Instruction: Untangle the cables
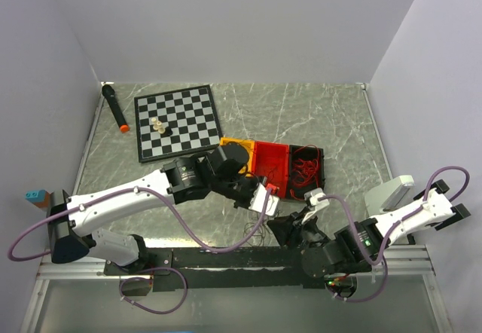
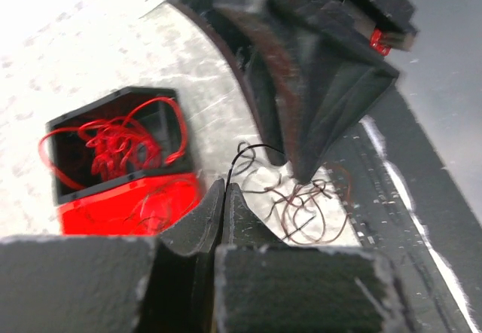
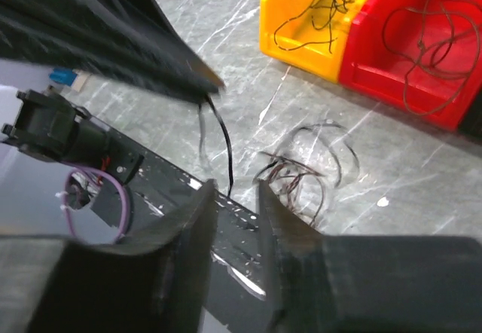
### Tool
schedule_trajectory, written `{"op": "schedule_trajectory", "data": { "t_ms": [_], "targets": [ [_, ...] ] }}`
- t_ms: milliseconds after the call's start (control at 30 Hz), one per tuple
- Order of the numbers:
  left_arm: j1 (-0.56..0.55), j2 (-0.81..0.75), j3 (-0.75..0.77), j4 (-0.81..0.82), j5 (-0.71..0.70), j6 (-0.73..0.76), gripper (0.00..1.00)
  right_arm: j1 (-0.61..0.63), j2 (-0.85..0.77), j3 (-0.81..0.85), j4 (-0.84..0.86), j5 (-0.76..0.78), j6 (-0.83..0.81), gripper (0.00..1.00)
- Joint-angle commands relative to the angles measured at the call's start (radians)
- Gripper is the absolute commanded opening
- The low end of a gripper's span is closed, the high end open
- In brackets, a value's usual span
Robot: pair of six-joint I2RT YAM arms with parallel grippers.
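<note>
Left wrist view: left gripper (image 2: pixel 224 188) fingers pressed together, pinching single thin black cable (image 2: pixel 242 151) at tips. Loose tangle of dark hair-fine cables (image 2: pixel 301 205) lies on grey marbled table (image 3: pixel 301 99), near front edge, below both grippers. Right wrist view: right gripper (image 3: pixel 235 190) jaws parted, held black cable hanging down into gap between them. Curly red cables (image 2: pixel 113 141) fill black plastic bin (image 2: pixel 120 94). Black strands (image 3: pixel 327 5) in yellow bin (image 3: pixel 294 47). Dark loop (image 3: pixel 425 54) in red bin (image 3: pixel 392 84).

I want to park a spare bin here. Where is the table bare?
Bare marble: right of the chessboard, behind the bins; also between the black bin and the table's right edge. Crowded: the near edge, where left claw and right claw meet over the cables.
</note>
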Motion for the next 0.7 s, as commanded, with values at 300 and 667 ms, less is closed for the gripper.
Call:
{"op": "schedule_trajectory", "data": {
  "t_ms": [300, 667],
  "targets": [
    [0.002, -0.079, 0.263, 0.034, -0.146, -0.067, 0.01, -0.001, -0.016, -0.069, -0.109, -0.006, 0.209, 0.61],
    [0.002, -0.112, 0.326, 0.032, -0.194, -0.053, 0.01, -0.001, 0.004, -0.017, 0.121, 0.09, -0.065, 0.68]
  ]
}}
